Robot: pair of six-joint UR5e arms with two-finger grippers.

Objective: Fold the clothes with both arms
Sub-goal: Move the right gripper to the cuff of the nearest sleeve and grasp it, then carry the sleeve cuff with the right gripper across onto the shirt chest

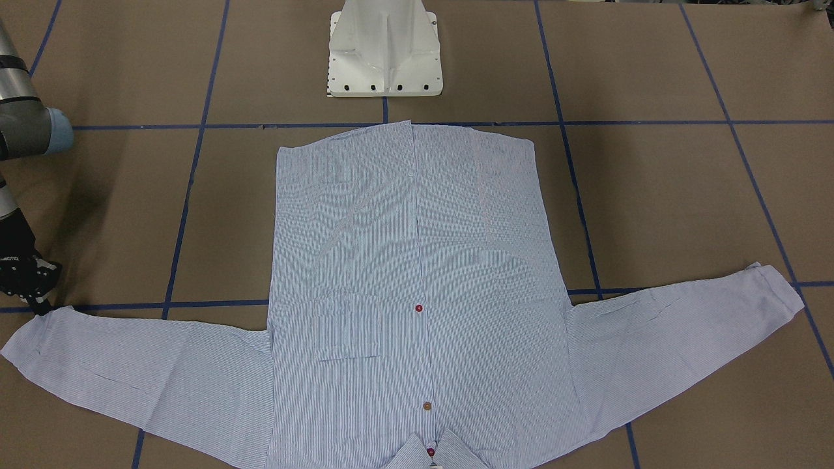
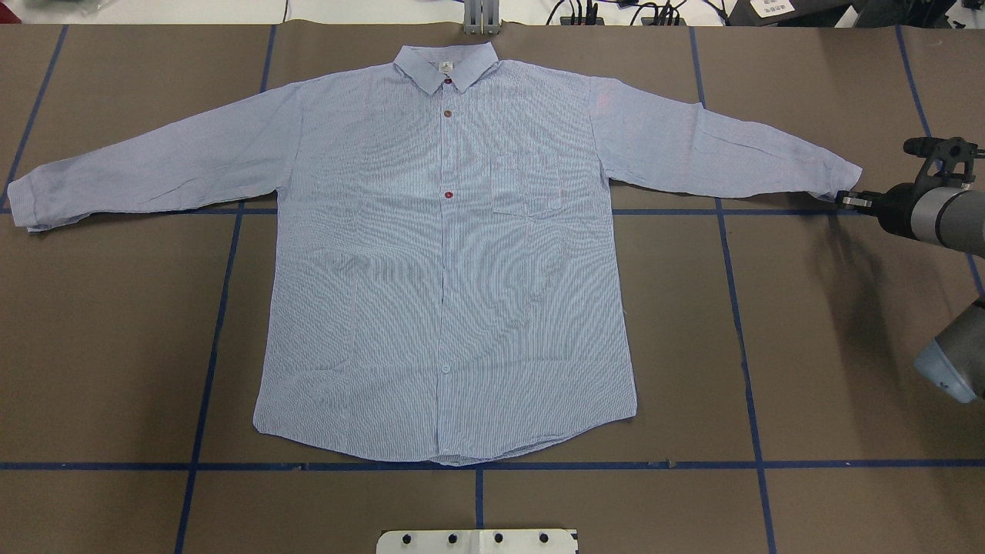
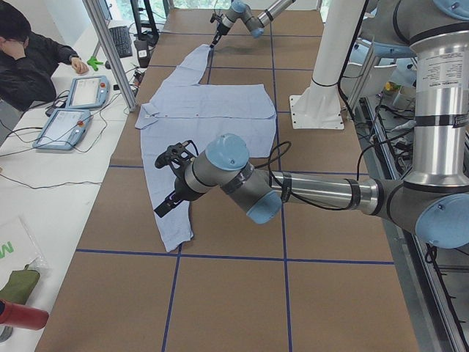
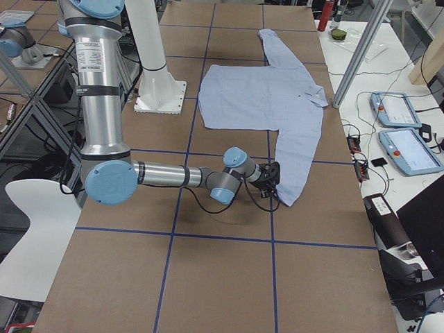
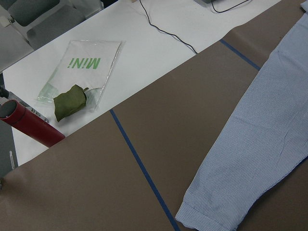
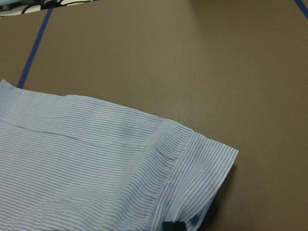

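Brown paper with blue tape lines covers the table [image 2: 808, 346]. The light blue striped shirt [image 2: 446, 269] lies flat in the middle of the overhead view, front up and buttoned, with the collar toward the top edge and both sleeves spread out to the sides. It seems to be laid this way so that each arm can take one sleeve end for a first fold. The right gripper [image 2: 846, 201] is at the right edge of that view, low over the table and at the right-hand cuff [image 2: 835, 181]. Its wrist camera shows one dark fingertip at the lower edge of this cuff, and the jaws are closed on the cloth. The left gripper [image 3: 163, 210] appears only in the exterior left view, hanging above the other sleeve near the other cuff [image 5: 202, 216], and whether its jaws are open or closed cannot be judged. The way to both cuffs looks free. The white pedestal base [image 2: 477, 541] stands just beyond the hem. On the white side table there are a red cylinder [image 5: 29, 126], a plastic bag [image 5: 91, 57], teach pendants [image 3: 82, 92] and a seated person [image 3: 37, 62], all well apart from the shirt.
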